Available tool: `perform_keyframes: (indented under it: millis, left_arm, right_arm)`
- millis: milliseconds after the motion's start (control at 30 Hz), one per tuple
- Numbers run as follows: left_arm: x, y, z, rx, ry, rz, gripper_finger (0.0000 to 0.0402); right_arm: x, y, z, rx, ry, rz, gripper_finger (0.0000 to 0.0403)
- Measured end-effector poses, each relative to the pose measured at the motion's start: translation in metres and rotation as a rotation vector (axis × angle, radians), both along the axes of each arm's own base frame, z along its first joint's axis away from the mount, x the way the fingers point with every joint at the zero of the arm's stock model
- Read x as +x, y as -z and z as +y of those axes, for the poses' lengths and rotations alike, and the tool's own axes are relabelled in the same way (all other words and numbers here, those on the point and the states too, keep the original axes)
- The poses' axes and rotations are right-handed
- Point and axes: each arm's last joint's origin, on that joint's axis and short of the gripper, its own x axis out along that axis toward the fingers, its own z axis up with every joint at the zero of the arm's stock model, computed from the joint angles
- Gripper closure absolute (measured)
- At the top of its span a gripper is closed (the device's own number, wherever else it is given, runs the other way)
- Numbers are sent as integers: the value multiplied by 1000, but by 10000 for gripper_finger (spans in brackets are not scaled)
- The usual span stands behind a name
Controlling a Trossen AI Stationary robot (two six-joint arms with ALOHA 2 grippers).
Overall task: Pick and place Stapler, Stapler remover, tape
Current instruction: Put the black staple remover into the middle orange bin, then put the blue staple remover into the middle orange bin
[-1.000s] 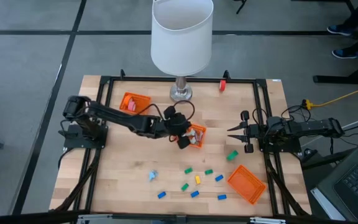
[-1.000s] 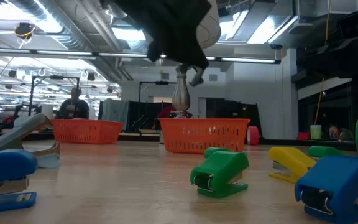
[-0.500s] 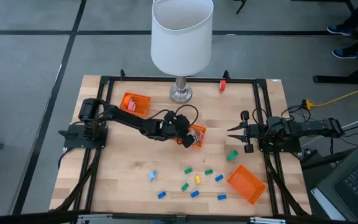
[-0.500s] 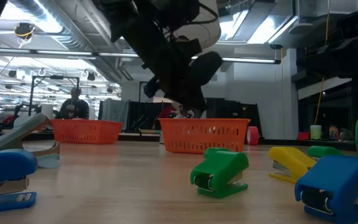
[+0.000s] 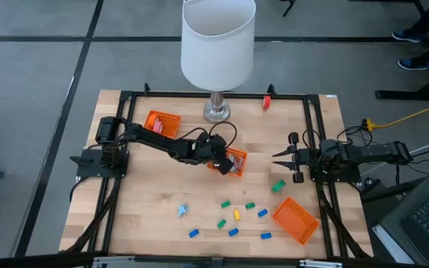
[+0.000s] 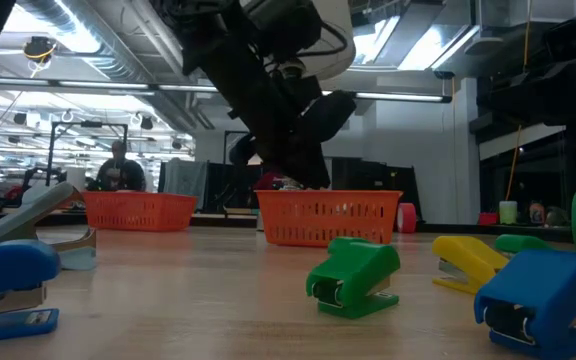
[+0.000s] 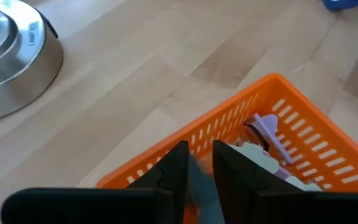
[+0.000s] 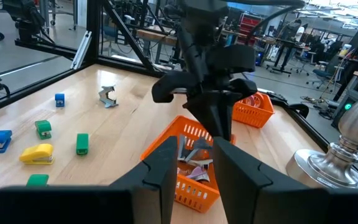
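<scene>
My left gripper (image 5: pixel 219 164) is low at the left rim of the middle orange basket (image 5: pixel 235 161), tilted down over its wall (image 7: pixel 229 124). Whether it holds anything does not show. Pale and purple stapler removers (image 7: pixel 267 129) lie inside that basket, and another (image 5: pixel 182 211) lies on the table. Small blue, green and yellow staplers (image 5: pixel 237 213) are scattered on the near half of the table. Pink tape rolls (image 5: pixel 155 125) sit in the far-left basket (image 5: pixel 162 122). A red roll (image 5: pixel 267 102) lies at the far edge. My right gripper (image 5: pixel 276 157) waits open at the right, pointing left.
A lamp with a white shade (image 5: pixel 218 41) stands on a metal base (image 5: pixel 216 112) at the far middle, close behind the middle basket. A third orange basket (image 5: pixel 296 220) lies tilted near the right corner. A black frame rail (image 5: pixel 199 94) borders the table. Bare wood (image 5: pixel 147 186) lies at the left.
My left gripper has come down from well above the middle basket to the level of its rim, shifting slightly toward the far edge while the arm's rear joints swung. The basket and the other things have stayed in place.
</scene>
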Motion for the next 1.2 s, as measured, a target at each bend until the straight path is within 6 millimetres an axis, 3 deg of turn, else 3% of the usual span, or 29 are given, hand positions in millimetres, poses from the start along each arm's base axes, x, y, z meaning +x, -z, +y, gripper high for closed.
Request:
perform_keyframes:
  millis: [267, 533, 933, 1200]
  left_arm:
    - [0, -11, 0, 50, 41, -9, 332]
    - [-13, -40, -6, 72, 86, -17, 331]
    - [-60, -90, -49, 21, 173, 15, 331]
    - [-90, -96, -79, -103, 241, 120, 331]
  right_arm:
    - [0, 0, 0, 0, 0, 0, 297]
    - [0, 0, 0, 0, 0, -1, 297]
    - [0, 0, 0, 0, 0, 0, 297]
    - [0, 0, 0, 0, 0, 0, 297]
